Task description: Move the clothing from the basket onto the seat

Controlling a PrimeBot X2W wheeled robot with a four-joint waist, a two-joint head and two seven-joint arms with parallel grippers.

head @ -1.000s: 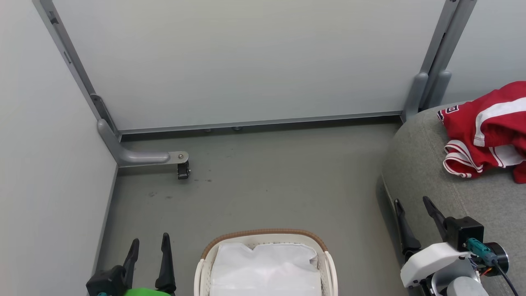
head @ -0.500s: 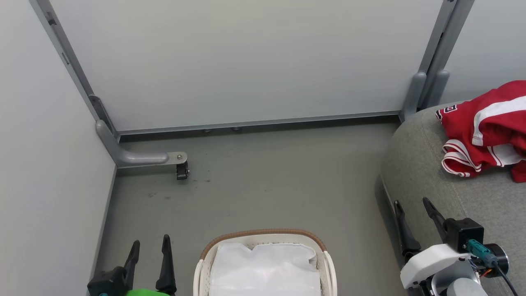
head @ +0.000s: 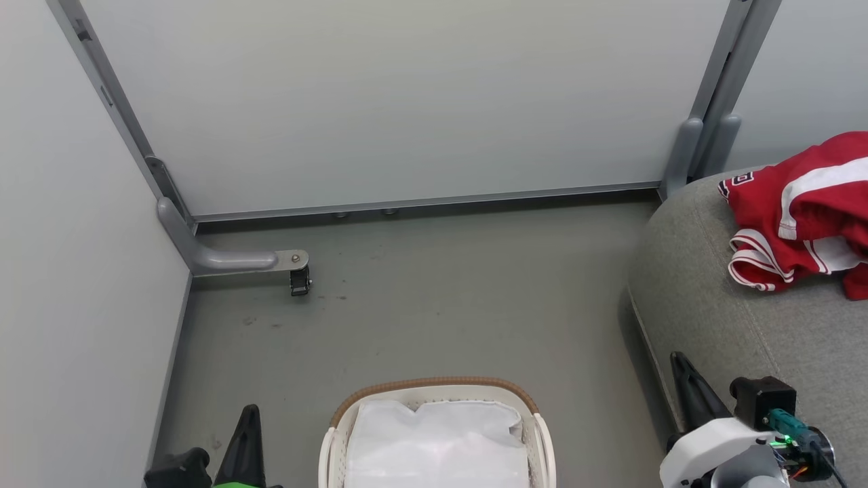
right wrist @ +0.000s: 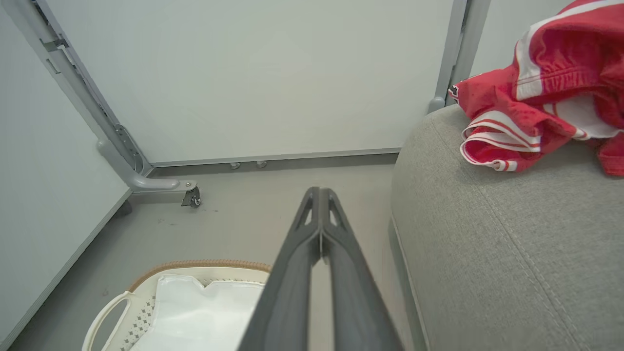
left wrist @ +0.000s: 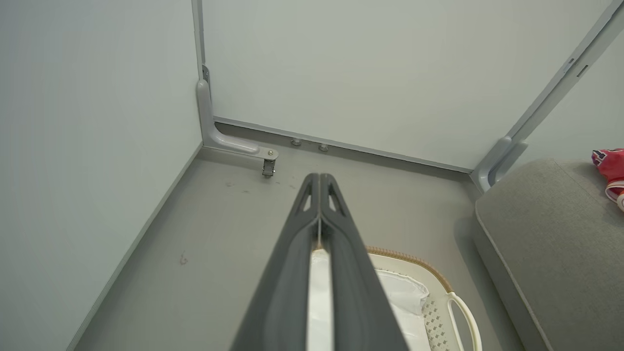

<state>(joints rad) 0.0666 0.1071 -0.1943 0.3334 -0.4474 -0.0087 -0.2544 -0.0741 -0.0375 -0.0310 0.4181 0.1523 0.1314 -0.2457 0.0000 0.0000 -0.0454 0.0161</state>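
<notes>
The red clothing [head: 800, 213] with white stripes lies bunched on the grey seat [head: 739, 325] at the right, and it shows again in the right wrist view [right wrist: 541, 92] and at the edge of the left wrist view [left wrist: 612, 168]. The white basket [head: 437, 390] with a brown rim stands on the floor at bottom centre; inside it I see just its white liner cloth [head: 437, 440]. My left gripper [head: 249, 415] hangs shut and empty to the left of the basket [left wrist: 414, 256]. My right gripper [head: 678, 362] is shut and empty beside the seat's front edge.
Pale partition walls [head: 407, 102] close off the back and left. A grey metal foot with a caster [head: 298, 278] juts onto the floor at the back left. Grey floor [head: 441, 298] lies between the basket and the back wall.
Both grippers have gone from open to shut, with nothing between their fingers. The clothing and basket stay put.
</notes>
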